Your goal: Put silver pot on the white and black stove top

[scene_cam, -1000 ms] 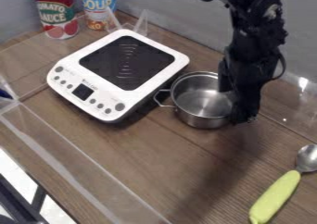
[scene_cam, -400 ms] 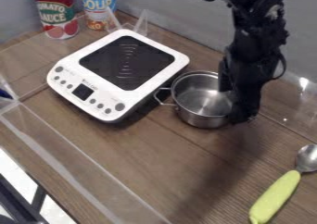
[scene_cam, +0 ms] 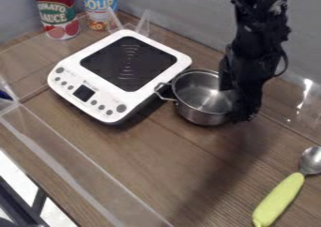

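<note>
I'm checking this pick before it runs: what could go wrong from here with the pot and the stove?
The gripper is closed on the right rim of the silver pot; a thin, shiny rim could slip out of the grasp. The pot sits close beside the white and black stove top, so a low carry may knock or shove the stove. The two cans stand just behind the stove and could be toppled if it slides back.

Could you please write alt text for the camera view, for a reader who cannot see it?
A black robot arm reaches down with its gripper at the right rim of a silver pot on a wooden table, beside a white and black stove top. Two cans stand behind; a yellow-handled spoon lies front right.
</note>
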